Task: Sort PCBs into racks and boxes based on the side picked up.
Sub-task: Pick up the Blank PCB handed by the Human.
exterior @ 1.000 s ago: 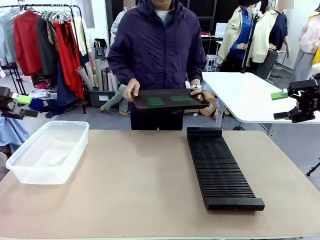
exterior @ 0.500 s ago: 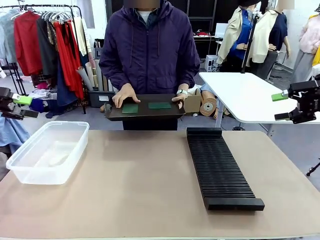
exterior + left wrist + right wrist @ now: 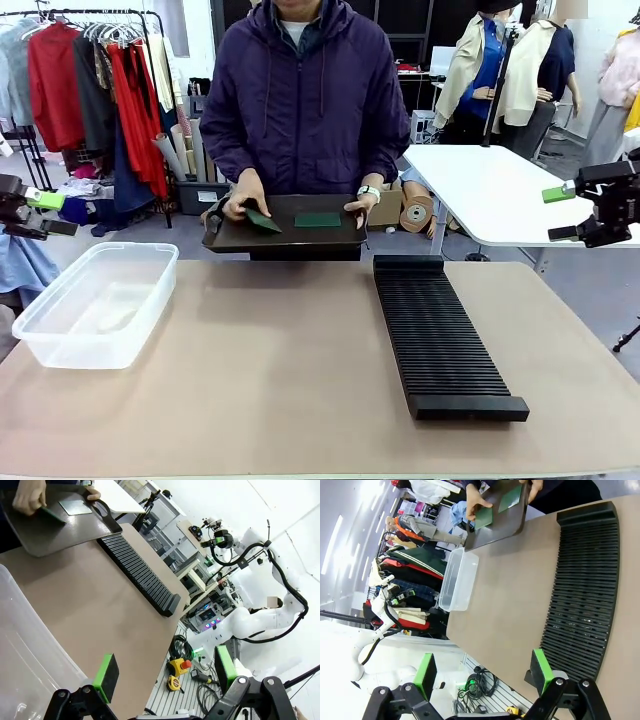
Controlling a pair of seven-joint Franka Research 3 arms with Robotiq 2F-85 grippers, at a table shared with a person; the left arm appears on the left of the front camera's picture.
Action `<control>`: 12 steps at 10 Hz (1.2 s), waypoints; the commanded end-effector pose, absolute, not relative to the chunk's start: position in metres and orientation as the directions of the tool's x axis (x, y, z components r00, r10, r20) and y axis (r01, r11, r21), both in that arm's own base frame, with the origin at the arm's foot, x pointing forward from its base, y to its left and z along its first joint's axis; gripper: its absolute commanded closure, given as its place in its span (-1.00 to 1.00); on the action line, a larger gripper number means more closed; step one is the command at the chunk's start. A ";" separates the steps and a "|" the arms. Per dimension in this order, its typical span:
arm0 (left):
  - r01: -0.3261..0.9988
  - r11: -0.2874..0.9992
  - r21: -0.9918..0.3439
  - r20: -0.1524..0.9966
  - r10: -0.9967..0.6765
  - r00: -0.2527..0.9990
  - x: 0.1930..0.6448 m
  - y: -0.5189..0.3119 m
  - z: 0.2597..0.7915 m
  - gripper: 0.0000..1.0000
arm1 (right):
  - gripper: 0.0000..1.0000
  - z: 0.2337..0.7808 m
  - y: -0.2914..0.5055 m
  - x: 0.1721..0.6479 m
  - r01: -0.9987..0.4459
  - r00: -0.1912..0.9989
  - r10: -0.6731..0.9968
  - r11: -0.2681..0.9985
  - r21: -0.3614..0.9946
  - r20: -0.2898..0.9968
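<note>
Two green PCBs lie on a flat black tray that a person holds at the table's far edge. The left PCB is tilted under the person's hand; the right PCB lies flat. The long black slotted rack runs along the right half of the table. The clear box stands at the left. My left gripper hovers open off the table's left side, above and left of the box. My right gripper hovers open off the right side. Both hold nothing, as the left wrist view and the right wrist view show.
A white side table stands behind at the right, a clothes rail at the back left. Bare tan tabletop lies between box and rack. The wrist views also show the rack and the tray.
The person has brought the tray leftward and down to the table's far edge, and a hand has tipped the left PCB up. Both grippers stayed still and open.
</note>
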State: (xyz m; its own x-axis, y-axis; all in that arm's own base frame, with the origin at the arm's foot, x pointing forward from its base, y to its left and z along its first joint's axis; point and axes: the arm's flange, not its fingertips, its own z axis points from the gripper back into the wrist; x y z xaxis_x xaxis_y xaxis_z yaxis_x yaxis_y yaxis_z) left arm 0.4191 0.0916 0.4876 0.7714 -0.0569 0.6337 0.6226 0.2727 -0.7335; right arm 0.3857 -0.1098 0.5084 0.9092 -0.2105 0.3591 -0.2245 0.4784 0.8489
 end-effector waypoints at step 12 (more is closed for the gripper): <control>0.623 0.272 -0.733 0.636 -0.051 0.770 0.418 0.092 0.488 -1.00 | -1.00 0.510 -0.110 0.386 -0.223 0.909 -0.217 0.470 0.854 0.356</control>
